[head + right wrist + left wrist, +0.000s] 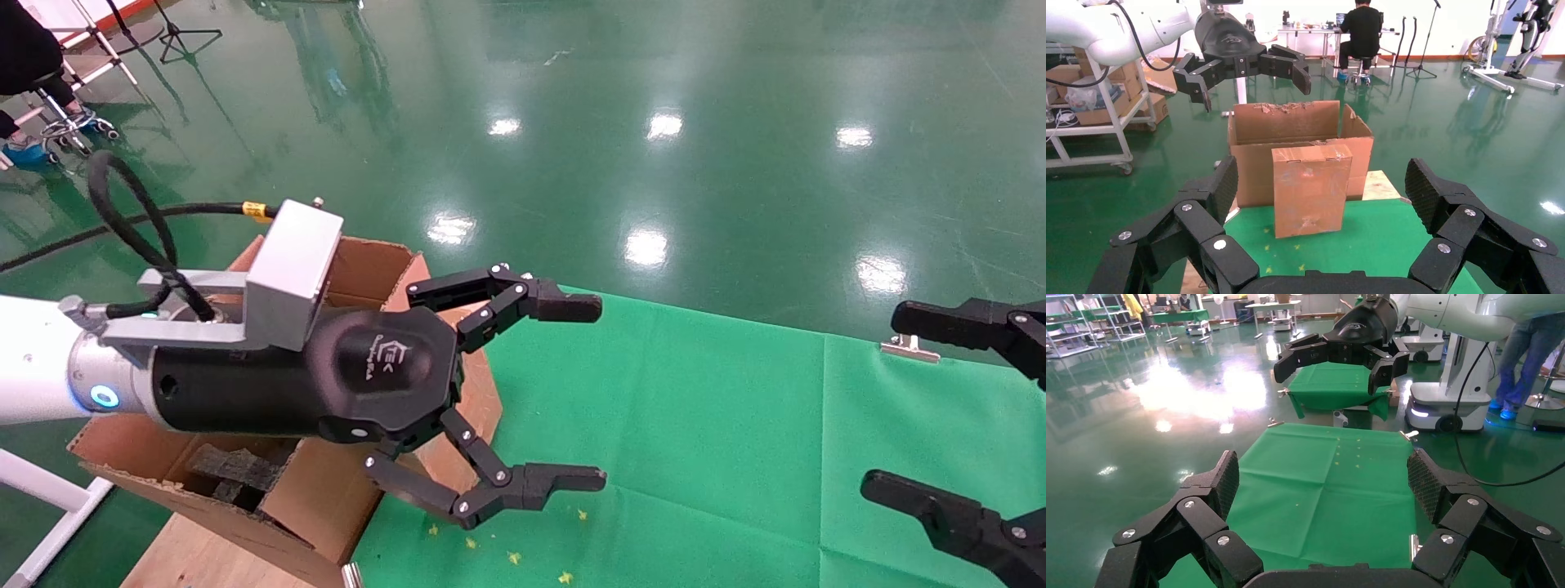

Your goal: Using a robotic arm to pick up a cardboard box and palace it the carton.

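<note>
The cardboard box [1310, 188] is a small brown taped block that stands upright on the green cloth, just in front of the carton [1251, 171]. The carton also shows in the head view [368, 261], with dark foam [237, 469] inside it. In the head view the box is mostly hidden behind my left gripper [602, 394]. That gripper is open and empty, held above the carton's near end; it also shows in the right wrist view [1248, 64]. My right gripper [881, 400] is open and empty over the cloth's right side and faces the box from a distance [1324, 184].
A green cloth [735, 425] covers the table, held by metal clips [909, 349]. A wooden board [1379, 184] lies under the carton. A white frame [49, 506] stands at the left. A seated person [1364, 30] and a shelf cart [1101, 122] are farther back.
</note>
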{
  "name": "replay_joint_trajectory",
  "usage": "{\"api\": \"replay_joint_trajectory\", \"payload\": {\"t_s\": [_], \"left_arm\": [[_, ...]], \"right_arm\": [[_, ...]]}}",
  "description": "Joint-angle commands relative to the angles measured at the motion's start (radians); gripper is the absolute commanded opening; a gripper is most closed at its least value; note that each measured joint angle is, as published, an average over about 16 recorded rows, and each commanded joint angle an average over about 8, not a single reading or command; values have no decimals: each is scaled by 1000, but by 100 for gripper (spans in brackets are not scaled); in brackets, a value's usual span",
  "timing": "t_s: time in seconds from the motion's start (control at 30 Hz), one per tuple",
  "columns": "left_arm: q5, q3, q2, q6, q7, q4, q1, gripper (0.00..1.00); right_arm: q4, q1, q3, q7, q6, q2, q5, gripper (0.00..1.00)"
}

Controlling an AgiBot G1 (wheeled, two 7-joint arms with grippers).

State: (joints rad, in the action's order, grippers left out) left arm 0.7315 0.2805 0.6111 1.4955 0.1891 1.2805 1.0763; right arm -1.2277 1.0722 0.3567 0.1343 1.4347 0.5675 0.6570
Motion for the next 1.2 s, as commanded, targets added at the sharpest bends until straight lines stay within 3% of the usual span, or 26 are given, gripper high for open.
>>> {"api": "replay_joint_trajectory", "payload": {"t_s": [0.03,0.33,0.6,0.9,1.2], "left_arm": [[0,0,0,0,0,0,0,100],[0,0,0,0,0,0,0,100],[0,0,0,0,0,0,0,100],[26,7,-22,-10,26,-4,10,100],[205,68,-133,-63,219,41,75,100]], "right_arm": [[0,0,0,0,0,0,0,100],[0,0,0,0,0,0,0,99],[0,0,0,0,0,0,0,0],[0,0,0,0,0,0,0,0],[0,0,0,0,0,0,0,0]]}}
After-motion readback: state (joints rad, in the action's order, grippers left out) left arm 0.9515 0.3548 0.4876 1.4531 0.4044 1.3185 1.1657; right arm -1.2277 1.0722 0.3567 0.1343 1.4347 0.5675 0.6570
